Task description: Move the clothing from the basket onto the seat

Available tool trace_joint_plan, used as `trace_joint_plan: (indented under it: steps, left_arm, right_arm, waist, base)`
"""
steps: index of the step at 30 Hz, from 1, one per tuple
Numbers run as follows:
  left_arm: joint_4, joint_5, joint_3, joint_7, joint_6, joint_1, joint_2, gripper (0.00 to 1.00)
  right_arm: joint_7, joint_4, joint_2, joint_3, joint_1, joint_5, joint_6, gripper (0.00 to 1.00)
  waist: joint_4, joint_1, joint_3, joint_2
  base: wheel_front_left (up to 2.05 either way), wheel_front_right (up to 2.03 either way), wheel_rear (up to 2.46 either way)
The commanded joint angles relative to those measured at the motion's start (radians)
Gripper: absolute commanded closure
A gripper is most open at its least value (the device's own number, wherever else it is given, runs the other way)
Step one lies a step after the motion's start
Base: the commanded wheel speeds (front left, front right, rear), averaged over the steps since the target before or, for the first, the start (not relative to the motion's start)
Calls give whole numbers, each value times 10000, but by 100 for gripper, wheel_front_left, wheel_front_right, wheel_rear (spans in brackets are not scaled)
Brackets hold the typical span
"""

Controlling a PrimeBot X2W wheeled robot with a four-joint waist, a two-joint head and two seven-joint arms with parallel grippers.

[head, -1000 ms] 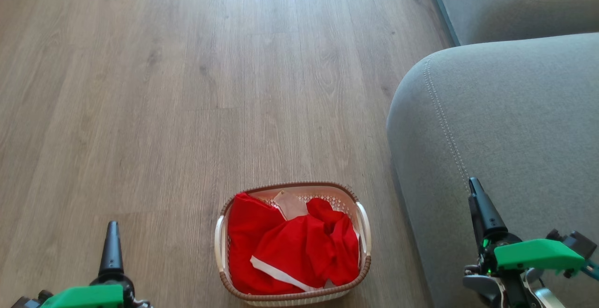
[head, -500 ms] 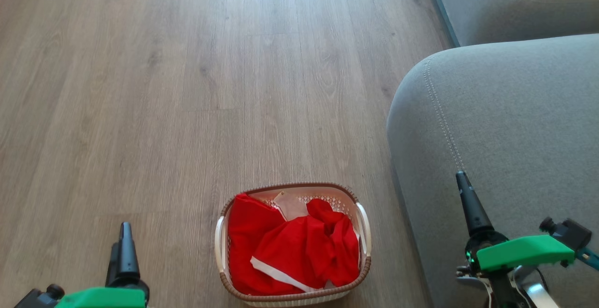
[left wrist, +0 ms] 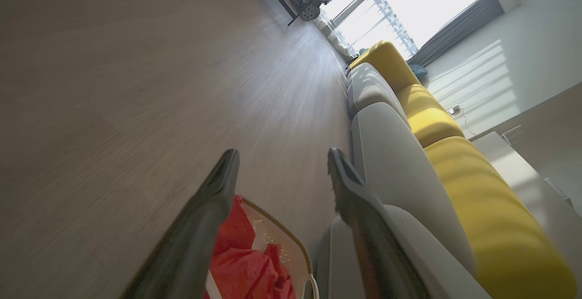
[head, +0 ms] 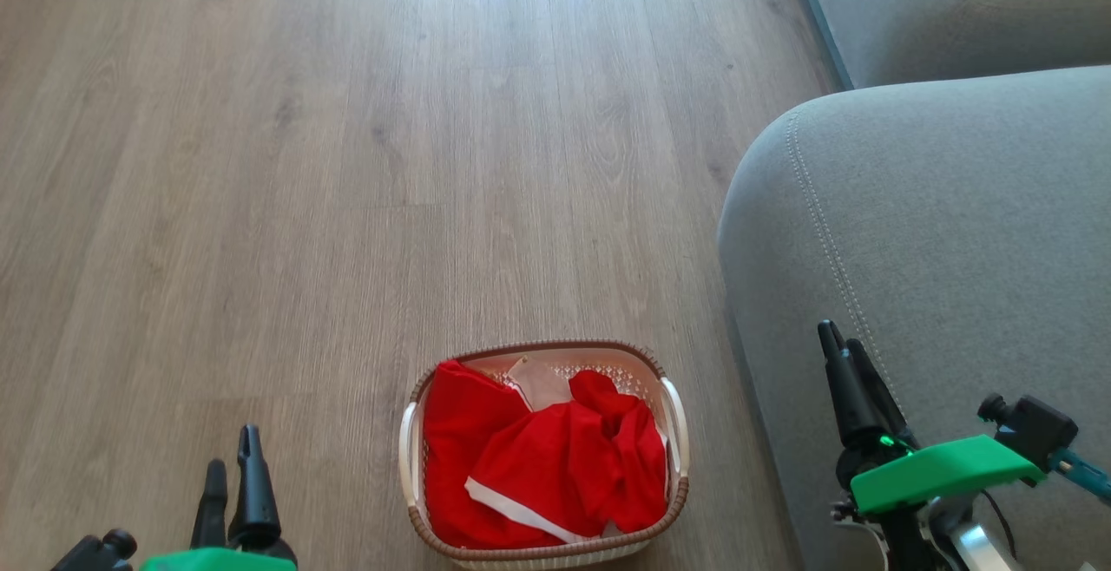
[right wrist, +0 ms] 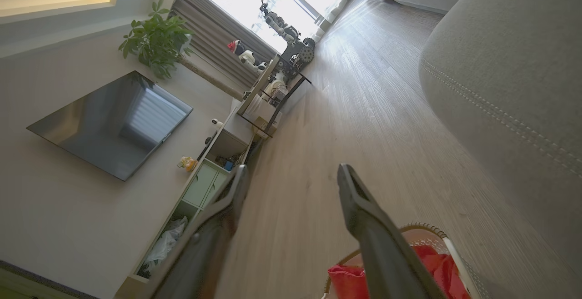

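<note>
Red clothing (head: pixel 538 458) is heaped in the basket (head: pixel 547 347), left of the seat (head: pixel 955 206). It is judged soft and light, best pinched at a raised fold. The left tool (head: pixel 233 454) and right tool (head: pixel 840 337) are spread wide, empty.

In the head view the clothing (head: pixel 555 467) hides most of the inside of the basket (head: pixel 547 347), the seat (head: pixel 955 232) runs off the edge at 3 o'clock, and the left end effector (head: pixel 233 447) is cut off at 7 o'clock.

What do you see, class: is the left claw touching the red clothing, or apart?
Apart. In the head view the left claw hangs open at lower left, with floor showing between it and the clothing.
</note>
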Motion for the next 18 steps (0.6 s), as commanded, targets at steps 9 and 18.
trace_joint_plan:
  steps: [9,18]
  left_arm:
    - [-239,1844,-45,-402,81,-34,146,0]
    - [-178,3052,-139,-666,134,147,155,0]
  right_arm:
    - [-146,-235,195,-111,-223,-1800,-1,0]
    - [-166,-119,399,-200,-204,-3239,-1,0]
  waist:
    - [-17,0,-28,-1]
    - [-27,0,-48,-1]
  base:
    - [0,0,0]
    - [0,0,0]
